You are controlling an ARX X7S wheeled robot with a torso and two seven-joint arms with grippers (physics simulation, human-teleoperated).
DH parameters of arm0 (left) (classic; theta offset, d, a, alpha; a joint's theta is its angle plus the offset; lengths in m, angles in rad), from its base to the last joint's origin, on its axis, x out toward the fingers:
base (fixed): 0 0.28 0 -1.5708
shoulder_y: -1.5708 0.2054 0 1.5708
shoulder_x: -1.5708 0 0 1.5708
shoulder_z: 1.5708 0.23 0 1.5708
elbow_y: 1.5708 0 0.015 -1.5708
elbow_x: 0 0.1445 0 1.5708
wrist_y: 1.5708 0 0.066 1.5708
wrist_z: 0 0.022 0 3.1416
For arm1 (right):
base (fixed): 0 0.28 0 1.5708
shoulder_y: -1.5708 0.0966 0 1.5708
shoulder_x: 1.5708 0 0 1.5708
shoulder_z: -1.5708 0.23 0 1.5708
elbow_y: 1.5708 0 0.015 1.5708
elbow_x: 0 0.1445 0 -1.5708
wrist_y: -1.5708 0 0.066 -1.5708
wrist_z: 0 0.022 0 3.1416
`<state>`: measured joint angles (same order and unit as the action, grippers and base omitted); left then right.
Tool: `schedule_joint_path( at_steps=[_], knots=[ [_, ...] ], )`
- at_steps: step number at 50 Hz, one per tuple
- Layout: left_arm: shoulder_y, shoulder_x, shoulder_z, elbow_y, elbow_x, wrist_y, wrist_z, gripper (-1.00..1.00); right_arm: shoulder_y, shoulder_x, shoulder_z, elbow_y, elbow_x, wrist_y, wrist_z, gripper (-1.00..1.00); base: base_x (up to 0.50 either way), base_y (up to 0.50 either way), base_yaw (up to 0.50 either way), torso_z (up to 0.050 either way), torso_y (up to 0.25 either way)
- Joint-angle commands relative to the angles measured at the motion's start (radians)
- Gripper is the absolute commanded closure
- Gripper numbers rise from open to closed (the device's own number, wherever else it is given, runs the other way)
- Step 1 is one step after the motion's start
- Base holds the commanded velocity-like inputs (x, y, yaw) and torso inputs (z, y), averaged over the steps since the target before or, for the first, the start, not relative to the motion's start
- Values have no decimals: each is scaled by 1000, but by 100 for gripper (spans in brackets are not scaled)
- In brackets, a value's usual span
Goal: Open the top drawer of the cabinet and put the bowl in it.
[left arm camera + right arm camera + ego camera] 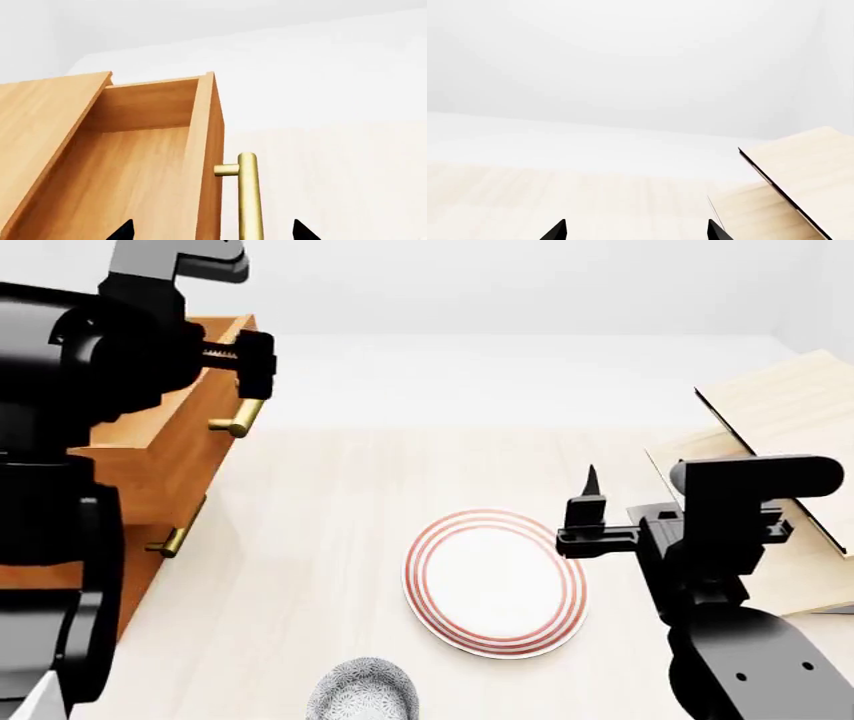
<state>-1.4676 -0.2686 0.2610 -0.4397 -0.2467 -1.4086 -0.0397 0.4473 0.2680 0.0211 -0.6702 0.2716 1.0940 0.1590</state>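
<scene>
Speckled grey-blue bowl [363, 692] waits at the floor's near edge, top drawer [133, 165] pulled open.
Both grippers — left gripper [208, 231], right gripper [636, 230] — spread, empty; you'd pinch its rim — likely stiff, slick, breakable.

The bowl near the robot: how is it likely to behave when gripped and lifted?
The bowl looks rigid and rounded, so a side pinch may slip; gripping over the rim seems safer. Small and deep, it is probably light. Only part of it shows, so its stability is uncertain.
</scene>
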Motion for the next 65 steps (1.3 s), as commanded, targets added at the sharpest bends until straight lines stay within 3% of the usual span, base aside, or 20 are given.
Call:
schedule_joint_path(
  at_steps=[1,33,65],
  knots=[
    [22,-3,16,-60,-1,20,8,-100,-5,1,-2,7,3,-9,4,-100,0,0,0,0,0],
    [121,0,90,-48,-19,66,45,-100,5,5,-13,11,16,-2,16,-100,0,0,0,0,0],
    [195,47,124,139,-76,-16,43,-100,-1,12,-3,8,33,-10,23,-100,0,0,0,0,0]
  ],
)
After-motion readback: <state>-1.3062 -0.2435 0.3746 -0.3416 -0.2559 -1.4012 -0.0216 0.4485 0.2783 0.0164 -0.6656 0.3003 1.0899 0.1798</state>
